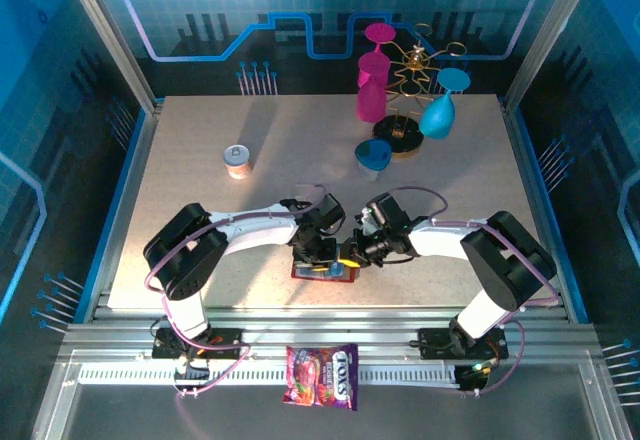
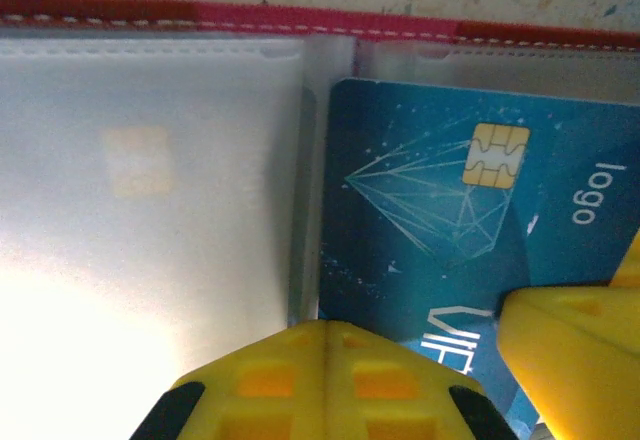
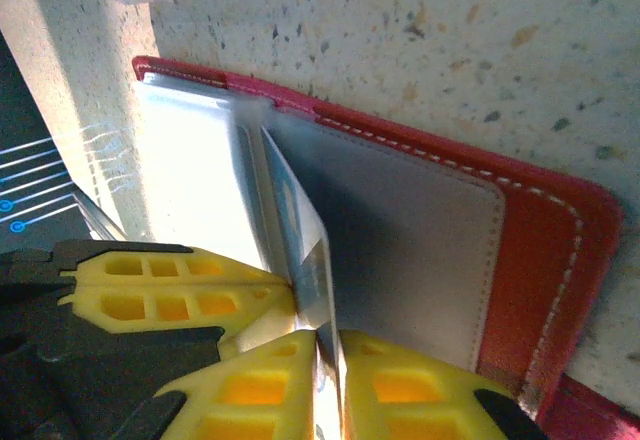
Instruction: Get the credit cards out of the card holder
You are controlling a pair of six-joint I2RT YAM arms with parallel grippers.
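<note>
Right hand (image 3: 322, 345) pinches blue card (image 2: 430, 210) (pull-out step). Left hand (image 2: 325, 360), closed, pins wallet (image 3: 540, 230). Next: draw card toward right hand.

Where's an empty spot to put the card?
Bare speckled tabletop stretches between the small tin can and the small blue cup, and left of that can. Crowded: the gold wire rack corner, and the dark red wallet where the right fingers pinch the dark blue card.

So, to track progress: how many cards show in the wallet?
2: a blue card in the right pocket, pinched by the right hand; a pale card inside the left pocket. More may be hidden.
</note>
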